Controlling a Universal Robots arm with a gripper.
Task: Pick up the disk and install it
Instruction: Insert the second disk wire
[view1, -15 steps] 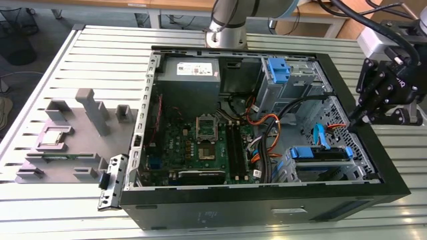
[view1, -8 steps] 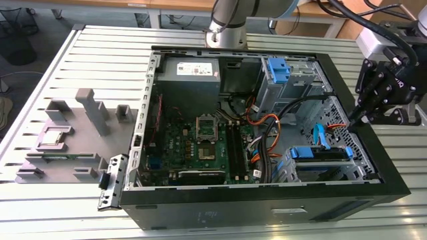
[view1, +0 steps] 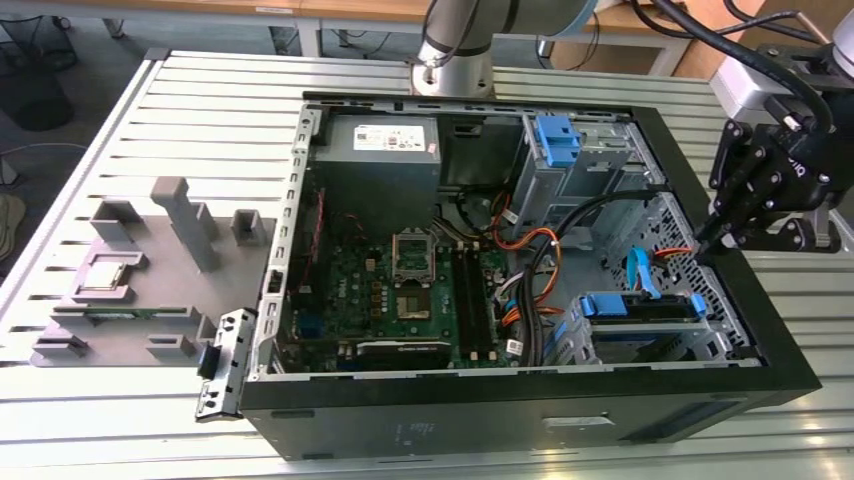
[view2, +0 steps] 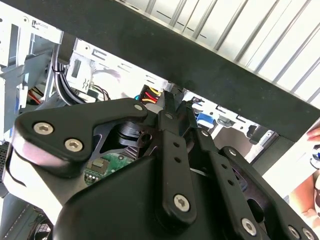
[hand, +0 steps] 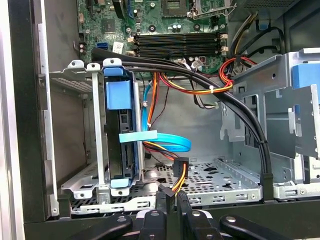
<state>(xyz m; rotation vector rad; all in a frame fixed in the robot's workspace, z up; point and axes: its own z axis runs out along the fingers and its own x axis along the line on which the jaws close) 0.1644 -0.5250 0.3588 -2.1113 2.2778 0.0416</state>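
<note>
The disk (view1: 643, 308), a black drive in a bright blue carrier, sits in the metal drive cage (view1: 587, 335) at the case's front corner, on the exterior view's right. In the first wrist view the disk (hand: 121, 145) stands on edge between the cage rails, with a light blue data cable (hand: 165, 141) running from it. My gripper (view1: 703, 250) hovers over the case's rim on the exterior view's right, apart from the disk. Its fingertips (hand: 172, 198) stand slightly open with nothing between them. The second wrist view has the gripper (view2: 172, 102) against the black case wall.
A lone blue bracket (view1: 554, 135) sits in the upper bay (hand: 305, 80). The grey power-supply box (view1: 380, 140), motherboard (view1: 400, 290) and black and orange cables (hand: 215, 87) fill the open case. A grey fixture tray (view1: 134, 280) lies on the slatted table at the exterior view's left.
</note>
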